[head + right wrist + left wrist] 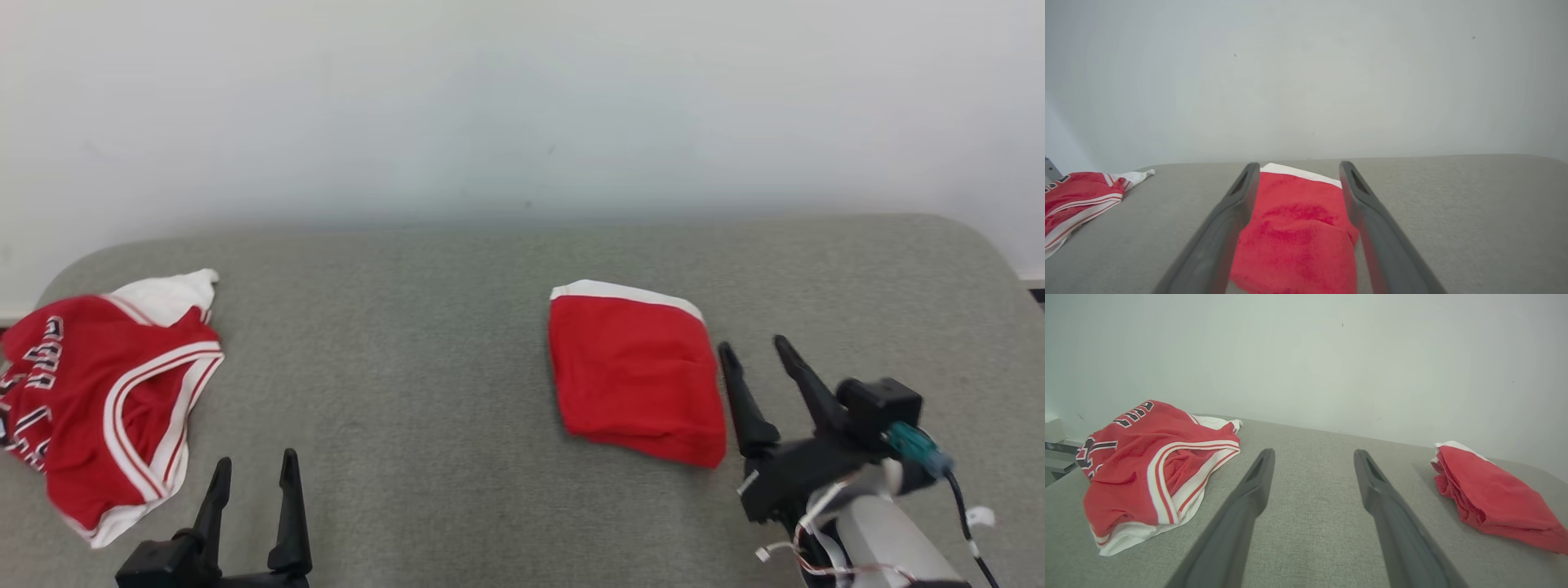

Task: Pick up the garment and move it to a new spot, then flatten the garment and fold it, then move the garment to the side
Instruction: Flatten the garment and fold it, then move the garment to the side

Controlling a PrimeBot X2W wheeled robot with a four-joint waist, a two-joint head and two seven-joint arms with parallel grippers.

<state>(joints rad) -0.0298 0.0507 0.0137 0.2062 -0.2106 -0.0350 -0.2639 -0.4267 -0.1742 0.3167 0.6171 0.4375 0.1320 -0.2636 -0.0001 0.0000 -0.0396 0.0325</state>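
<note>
Jersey [106, 400]: crumpled at the left end of the surface [408, 327], near its edge; a stray sweep could drag it off.
Left pincer [255, 461]: released and empty, just right of the jersey; a low reach may snag the trim.
Folded red garment [633, 376]: lies right of centre; its loose layers could open if nudged.
Right pincer [753, 345]: released and empty, just beside the fold's right edge; a low retreat risks catching that edge.

Red garment [635, 384] white-edged, red jersey [98, 408] white-striped, seemingly black-lettered, grey surface [424, 327]
</note>
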